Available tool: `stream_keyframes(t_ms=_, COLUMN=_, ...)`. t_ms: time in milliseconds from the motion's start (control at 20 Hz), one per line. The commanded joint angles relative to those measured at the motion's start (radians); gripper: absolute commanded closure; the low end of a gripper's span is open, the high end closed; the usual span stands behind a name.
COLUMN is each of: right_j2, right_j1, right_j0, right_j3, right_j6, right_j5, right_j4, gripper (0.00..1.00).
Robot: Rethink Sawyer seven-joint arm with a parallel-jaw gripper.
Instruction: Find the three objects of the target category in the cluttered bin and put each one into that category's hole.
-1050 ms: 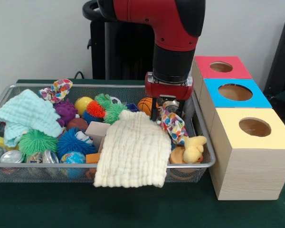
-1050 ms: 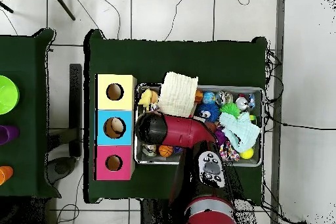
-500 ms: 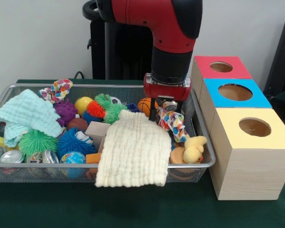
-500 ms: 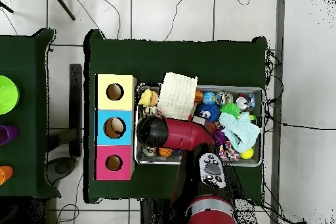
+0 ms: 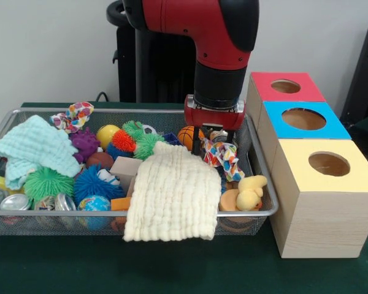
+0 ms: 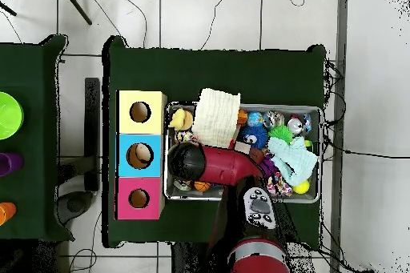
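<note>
My gripper [image 5: 213, 146] hangs over the right end of the wire bin [image 5: 61, 212], open just above a colourful polka-dot cloth [image 5: 226, 160] that lies on the toys. A cream cloth [image 5: 172, 196] drapes over the bin's front rim, a mint cloth [image 5: 34, 147] lies at the left end, and a second polka-dot cloth [image 5: 73, 115] sits at the back left. In the overhead view the red arm [image 6: 212, 163] hides the gripper. The red box [image 5: 286, 87], blue box [image 5: 303, 119] and yellow box [image 5: 328, 165] each have a round hole on top.
Spiky balls, a basketball toy [image 5: 187, 136], a globe ball [image 5: 94, 204] and a yellow duck plush [image 5: 251, 191] crowd the bin. The three boxes [image 6: 140, 155] stand in a row right against the bin's end. Green cloth covers the table.
The gripper has come down slightly.
</note>
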Motion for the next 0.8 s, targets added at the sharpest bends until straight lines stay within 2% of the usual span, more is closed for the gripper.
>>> stream_keyframes(t_ms=50, right_j2=0.035, right_j1=0.020, right_j0=-0.020, right_j3=0.048, right_j6=0.222, right_j5=-0.069, right_j4=0.046, gripper=0.00)
stream_keyframes(t_ms=800, right_j2=0.015, right_j1=0.021, right_j0=0.002, right_j3=0.027, right_j6=0.225, right_j5=-0.044, right_j4=0.060, gripper=0.00)
